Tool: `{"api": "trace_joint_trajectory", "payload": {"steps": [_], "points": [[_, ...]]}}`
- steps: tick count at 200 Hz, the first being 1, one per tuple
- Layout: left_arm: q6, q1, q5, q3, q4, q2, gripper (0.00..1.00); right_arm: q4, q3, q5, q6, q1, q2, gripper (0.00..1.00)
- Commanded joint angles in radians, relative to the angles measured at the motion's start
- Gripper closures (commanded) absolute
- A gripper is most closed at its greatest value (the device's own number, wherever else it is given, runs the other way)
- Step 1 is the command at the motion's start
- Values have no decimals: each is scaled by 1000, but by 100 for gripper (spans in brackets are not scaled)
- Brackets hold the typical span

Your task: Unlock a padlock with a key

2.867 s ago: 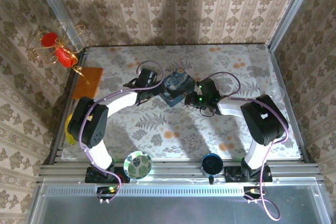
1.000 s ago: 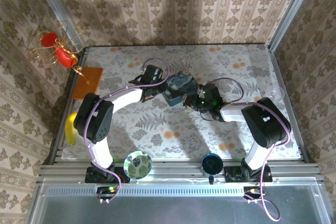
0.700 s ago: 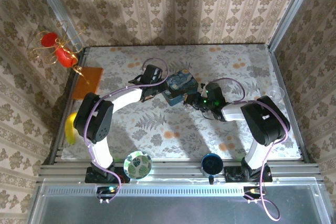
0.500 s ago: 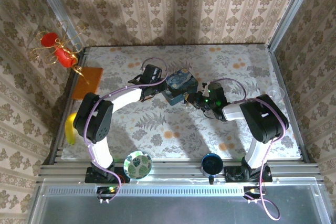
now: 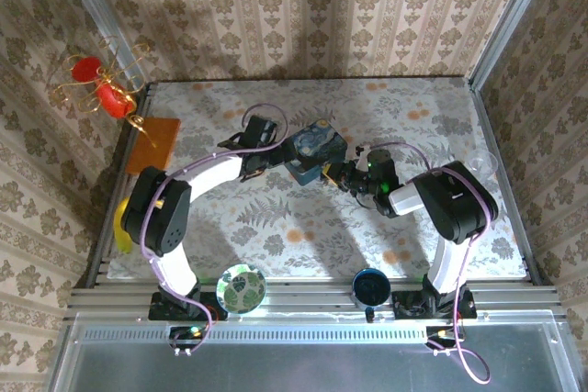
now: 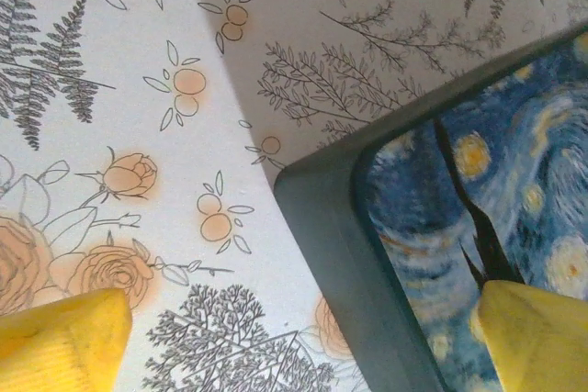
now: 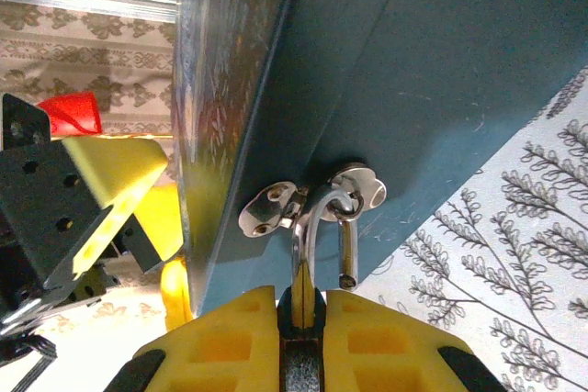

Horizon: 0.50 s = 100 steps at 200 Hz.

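Note:
The blue starry-night tin (image 5: 315,149) stands mid-table. On its front wall the silver padlock (image 7: 322,227) hangs by its shackle from the hasp ring. The shackle's free end hangs loose outside the body. My right gripper (image 7: 301,305) is shut on the padlock body, which is mostly hidden between the yellow fingers; from above the right gripper (image 5: 342,174) sits at the tin's right side. My left gripper (image 6: 303,337) is open, its fingertips (image 6: 60,341) wide apart on either side of the tin's corner (image 6: 340,218). Seen from above, the left gripper (image 5: 276,157) is at the tin's left side. The key is hidden.
An orange pad (image 5: 153,142) and a red-and-gold ornament (image 5: 99,84) are at the far left. A yellow object (image 5: 122,227) lies on the left edge. A green patterned bowl (image 5: 243,288) and a dark cup (image 5: 370,286) stand near the arm bases, and a clear cup (image 5: 482,164) at the right.
The left gripper has opened and let go of the tin, easing slightly left. The right gripper stays shut on the padlock.

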Motion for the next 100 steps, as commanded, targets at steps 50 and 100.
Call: {"api": "trace_joint_trajectory", "payload": {"steps": [50, 100], "points": [[3, -79, -9, -1, -79, 10, 0, 200, -31, -17, 89, 11, 33, 100], [-5, -84, -11, -1, -66, 59, 11, 189, -54, 15, 82, 44, 24, 100]]}}
